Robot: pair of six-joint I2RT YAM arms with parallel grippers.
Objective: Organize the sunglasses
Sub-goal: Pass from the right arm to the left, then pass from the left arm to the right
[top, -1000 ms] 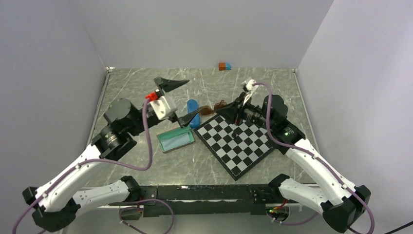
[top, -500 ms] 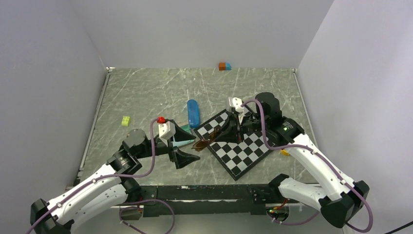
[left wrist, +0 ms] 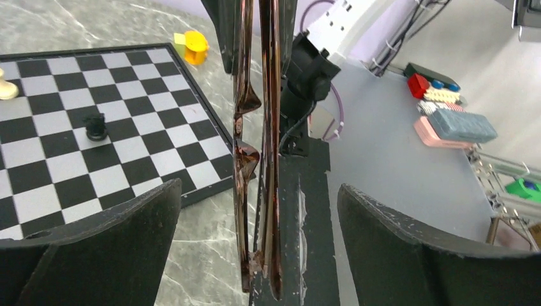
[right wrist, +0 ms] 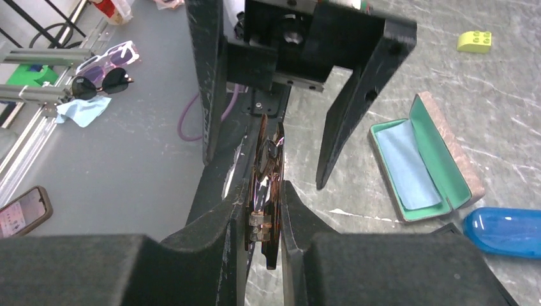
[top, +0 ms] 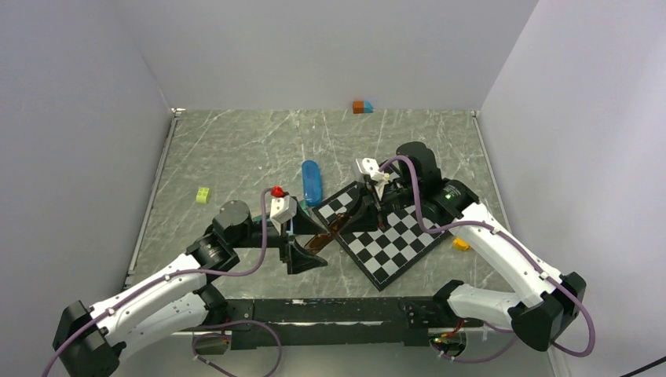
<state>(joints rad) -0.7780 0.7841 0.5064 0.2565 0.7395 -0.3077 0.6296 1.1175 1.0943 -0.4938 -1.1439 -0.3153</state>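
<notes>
— What was on the surface (top: 236, 149)?
— The chessboard (top: 393, 236) on the right, and beside its left corner an open green case (right wrist: 424, 159), lid back, with a cloth inside.
— And the arms?
— The left gripper (left wrist: 258, 191) stood wide open, holding nothing. The right gripper (right wrist: 263, 191) was clamped on the brown sunglasses (left wrist: 242, 108), which were folded and in the air off the board's near-left edge, between the left fingers.
— A handover, then?
— I judged so. The left should close squarely on the frame, not the lenses, before the right lets go.
</notes>
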